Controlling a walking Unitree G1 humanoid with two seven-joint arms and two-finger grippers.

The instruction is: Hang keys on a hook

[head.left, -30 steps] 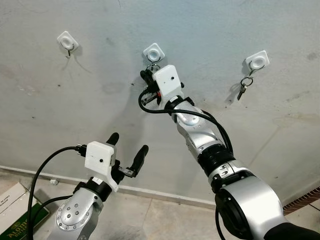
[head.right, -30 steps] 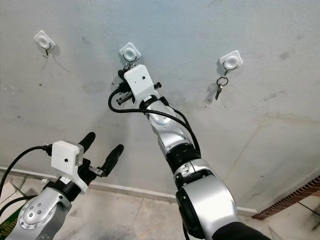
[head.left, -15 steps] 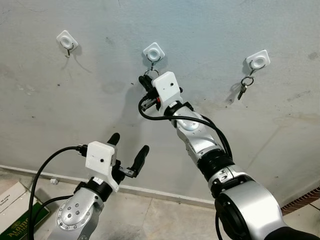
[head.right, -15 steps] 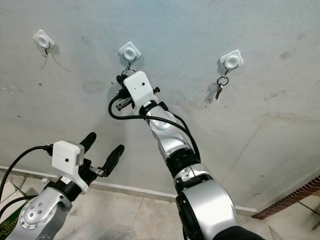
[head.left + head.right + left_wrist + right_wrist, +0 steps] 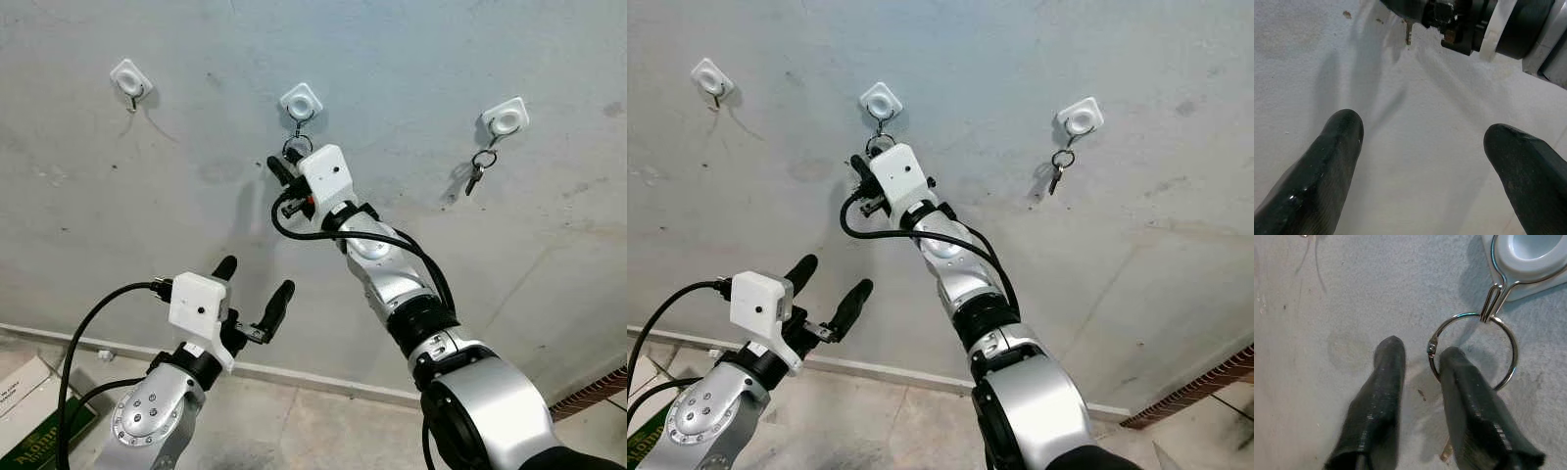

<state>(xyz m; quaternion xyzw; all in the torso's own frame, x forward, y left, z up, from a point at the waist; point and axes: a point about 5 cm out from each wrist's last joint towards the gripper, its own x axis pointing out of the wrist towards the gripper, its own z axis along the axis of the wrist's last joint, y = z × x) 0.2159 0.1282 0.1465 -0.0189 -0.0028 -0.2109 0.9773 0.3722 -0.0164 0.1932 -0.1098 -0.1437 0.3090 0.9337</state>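
Eye views: the ring (image 5: 297,147) is hung on the middle hook (image 5: 301,101); the left gripper (image 5: 253,294) is held low, fingers spread.

Right wrist view: the right gripper (image 5: 1420,357), fingers slightly parted, overlaps the ring; withdrawal might snag and unhook it.

you can read almost nothing here: only the green box (image 5: 39,431) on the floor at about 8 o'clock bears pale lettering, cut off and too small to make out.
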